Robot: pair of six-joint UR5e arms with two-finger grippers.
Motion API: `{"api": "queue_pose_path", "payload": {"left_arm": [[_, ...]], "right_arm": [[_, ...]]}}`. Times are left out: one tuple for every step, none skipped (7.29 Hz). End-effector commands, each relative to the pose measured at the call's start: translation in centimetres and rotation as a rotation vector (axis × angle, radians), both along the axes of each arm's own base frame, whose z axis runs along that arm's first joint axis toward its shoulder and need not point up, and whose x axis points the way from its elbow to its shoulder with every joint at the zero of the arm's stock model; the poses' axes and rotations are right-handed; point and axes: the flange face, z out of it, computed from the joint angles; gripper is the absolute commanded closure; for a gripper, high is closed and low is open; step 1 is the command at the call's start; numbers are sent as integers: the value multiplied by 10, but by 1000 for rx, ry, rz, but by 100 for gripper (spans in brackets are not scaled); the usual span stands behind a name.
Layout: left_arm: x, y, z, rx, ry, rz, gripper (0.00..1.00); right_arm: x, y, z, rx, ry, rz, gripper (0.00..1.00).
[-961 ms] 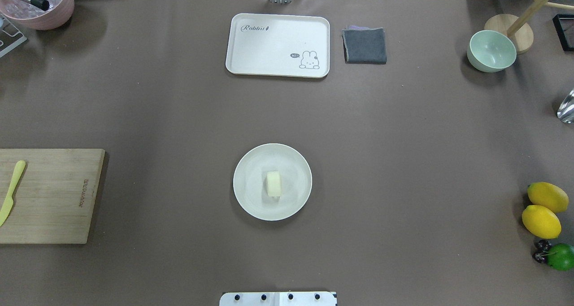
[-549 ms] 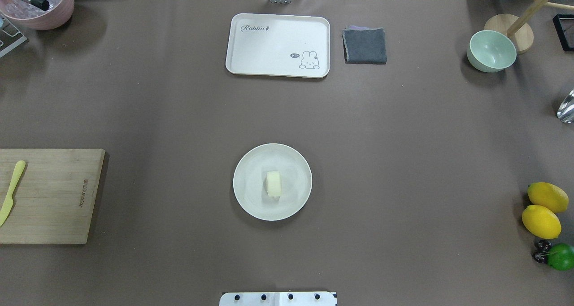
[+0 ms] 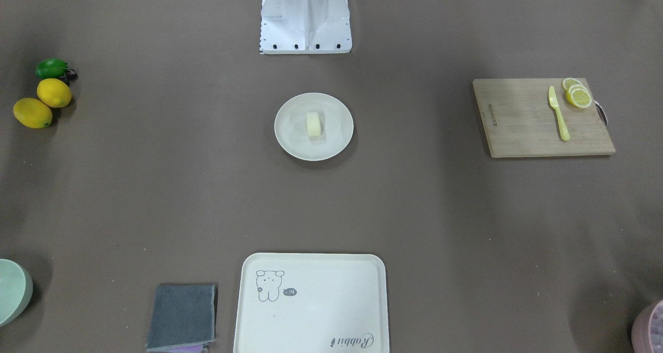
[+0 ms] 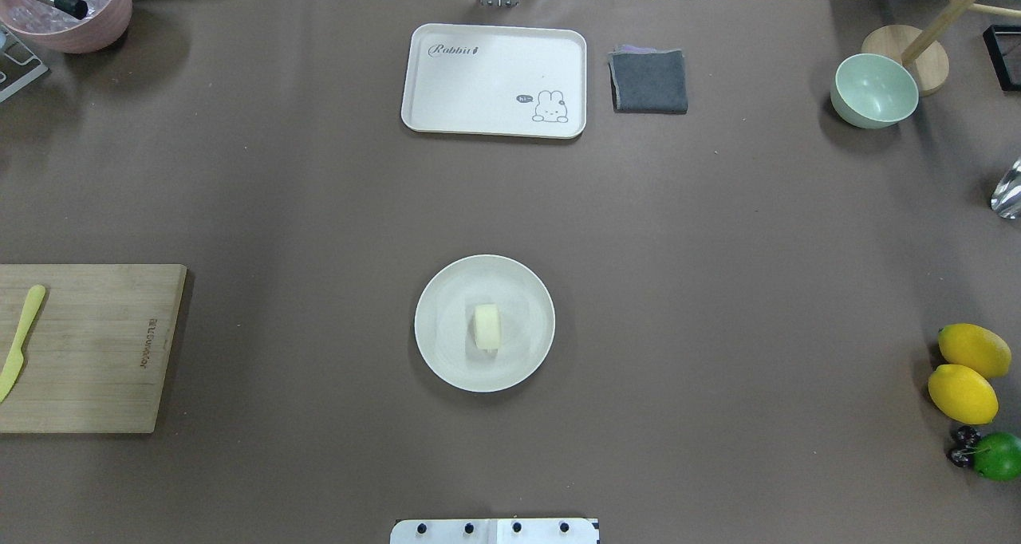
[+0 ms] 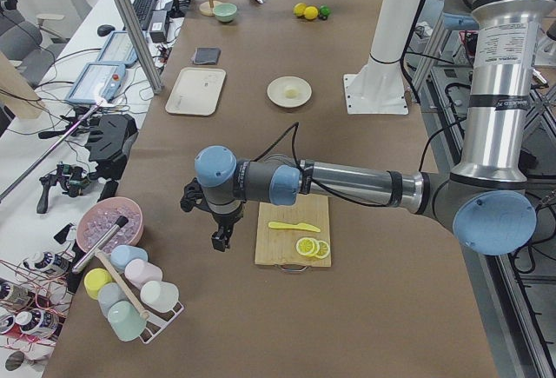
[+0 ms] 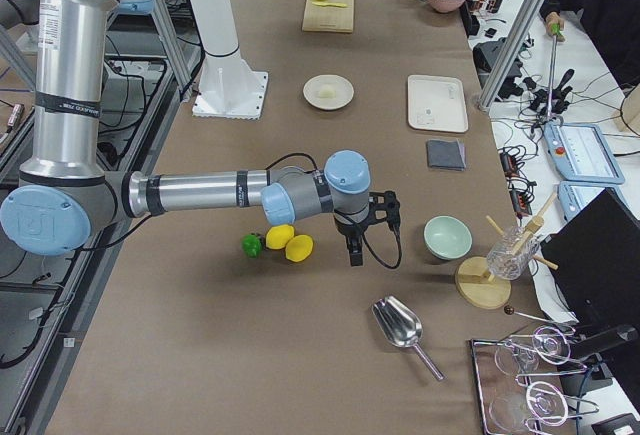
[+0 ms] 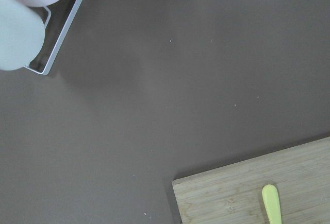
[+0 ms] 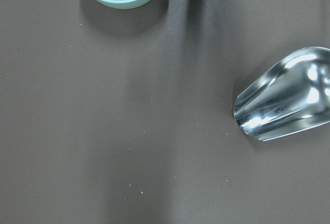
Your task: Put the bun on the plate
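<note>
Front view: one bun (image 3: pixel 313 124) sat near centre of the one plate (image 3: pixel 292 135), nothing touching it. The table (image 3: pixel 155 187) had a brown cover. One cutting board (image 3: pixel 523 130) carried one knife (image 3: pixel 558 114) plus lemon slices (image 3: pixel 578 95), which overhead cropped out. Overhead: one tray (image 4: pixel 478 81), one grey cloth (image 4: pixel 649 81), one green bowl (image 4: pixel 874 91), two lemons (image 4: pixel 963 393), one lime (image 4: pixel 997 456). Grippers showed only in the side views. Left side: left gripper (image 5: pixel 219 241) hung beside the board near a cup rack (image 5: pixel 130 295), jaws unreadable; a work bench (image 5: pixel 39 139) with tablets (image 5: pixel 97 82) ran alongside. Right side: right gripper (image 6: pixel 352 255) hung between lemons and bowl, one scoop (image 6: pixel 398 324) nearby, can't tell its state either. Left wrist: board corner, knife handle, rack. Right wrist: bowl edge, scoop.
</note>
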Motion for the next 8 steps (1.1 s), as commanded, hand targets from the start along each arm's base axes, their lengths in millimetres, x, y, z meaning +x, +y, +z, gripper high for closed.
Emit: {"api": "queue_pose_path", "payload": {"left_arm": [[0, -2, -12, 30, 2, 0, 2], [0, -3, -14, 33, 2, 0, 2], [0, -2, -10, 25, 2, 0, 2], [0, 0, -10, 25, 2, 0, 2], [0, 2, -8, 18, 2, -1, 2], [0, 2, -10, 24, 2, -1, 2], [-1, 2, -10, 22, 1, -5, 2], [-2, 2, -10, 22, 1, -6, 2]], "right_arm": [[3, -1, -3, 6, 0, 6, 0], [2, -2, -3, 8, 0, 6, 0], [1, -5, -5, 12, 1, 3, 0], [-2, -8, -7, 15, 1, -4, 0], [-3, -9, -10, 18, -4, -5, 0], [-6, -13, -8, 15, -3, -9, 0], [-5, -13, -9, 12, -7, -8, 0], [-9, -13, -8, 10, -8, -16, 0]]}}
